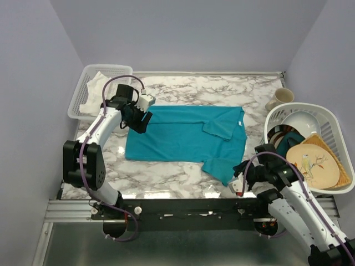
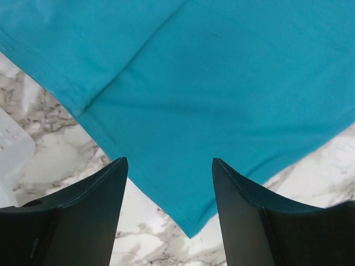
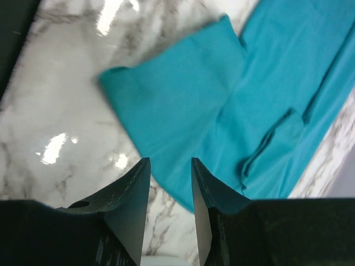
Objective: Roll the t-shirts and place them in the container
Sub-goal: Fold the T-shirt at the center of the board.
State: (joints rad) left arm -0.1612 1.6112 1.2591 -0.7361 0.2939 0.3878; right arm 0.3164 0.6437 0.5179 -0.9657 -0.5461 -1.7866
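First, a white basket (image 1: 76, 101) held pale cloth at the far left corner of the marble counter (image 1: 166, 177). Just beside it the left hand (image 2: 169, 163) hung over the left edge of the teal t-shirt (image 1: 186, 138), fingers spread wide with nothing between them. The t-shirt lay flat across the counter's middle, one sleeve trailing toward the near right. There the right hand (image 3: 170, 162) sat by the sleeve's tip, fingers narrowly parted, gripping nothing. A dish basket (image 1: 331, 119) stood rightmost
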